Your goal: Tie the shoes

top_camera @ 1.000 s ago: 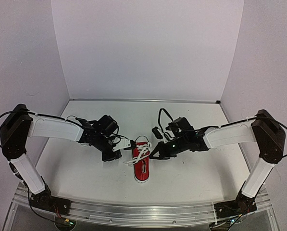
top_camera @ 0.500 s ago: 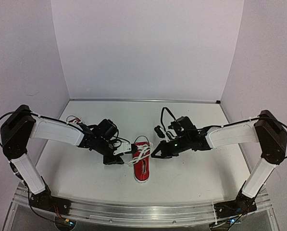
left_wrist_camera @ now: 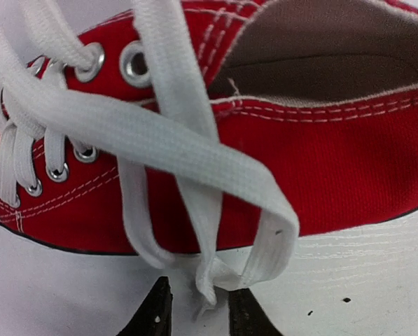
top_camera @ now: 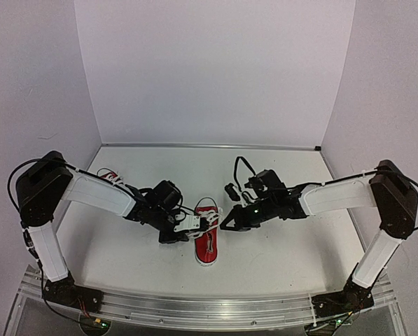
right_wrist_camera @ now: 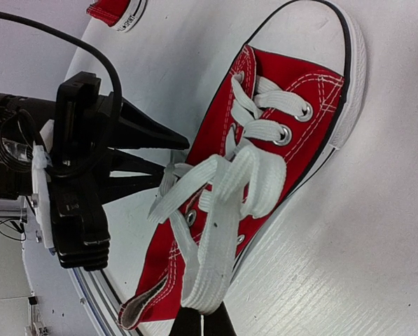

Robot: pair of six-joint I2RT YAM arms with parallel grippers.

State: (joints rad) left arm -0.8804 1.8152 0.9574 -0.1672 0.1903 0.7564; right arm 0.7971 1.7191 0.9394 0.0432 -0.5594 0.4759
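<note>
Item: red sneaker, white sole and toe cap, sole-down on the tabletop, centred between the two arms near the front edge. Laced through metal eyelets, untied; loose white lace drawn up in a flat loop over the tongue, another strand trailing down the side of the canvas. Right claw — fingertips pressed together on that white lace, pinching the loop at the shoe's right side, beside the lacing. Left claw — black fingertips spread narrowly, low against the sole on the opposite side, a folded lace end hanging between them but not clearly clamped; seen from the right wrist, likewise parted. Second red sneaker — only a sliver of heel and sole visible, well apart, out beyond the left arm, untouched.
</note>
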